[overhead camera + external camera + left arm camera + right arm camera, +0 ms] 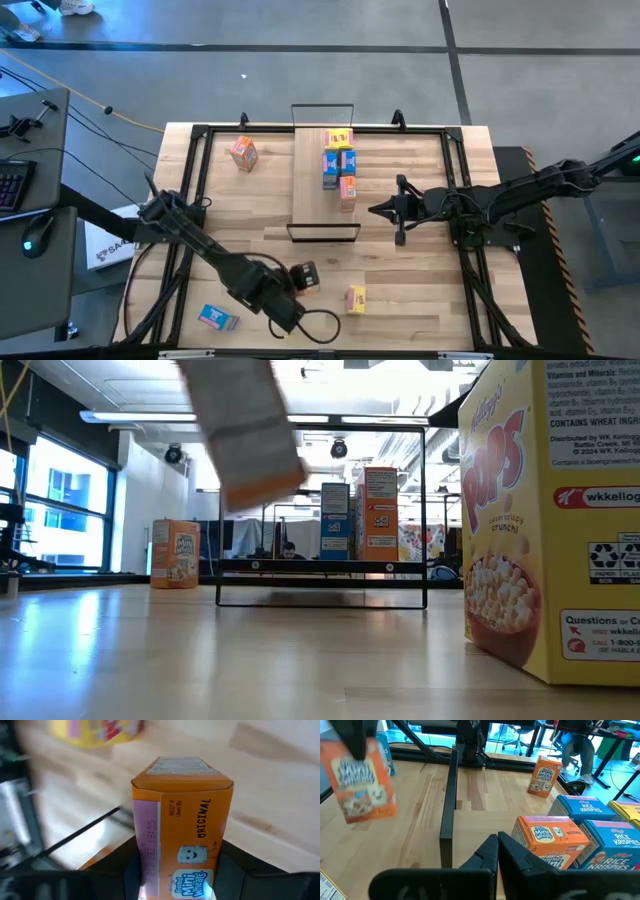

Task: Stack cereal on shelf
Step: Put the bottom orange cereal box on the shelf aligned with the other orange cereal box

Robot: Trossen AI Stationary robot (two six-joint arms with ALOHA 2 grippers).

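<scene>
Left wrist view: left gripper (pixel 180 870) pinches an orange cereal box (pixel 182 820) between its fingers. Right gripper (pixel 498 851), fingers pressed together, waits beside the shelf (pixel 310 180), which carries five boxes.

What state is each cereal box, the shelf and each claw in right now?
Left claw: gripping an orange box, lifted off the table.
Right claw: shut, empty, beside the shelf.
Shelf: five boxes standing on it.
Far orange box: upright on table.
Yellow box: on table.
Blue box: upright on table.
</scene>
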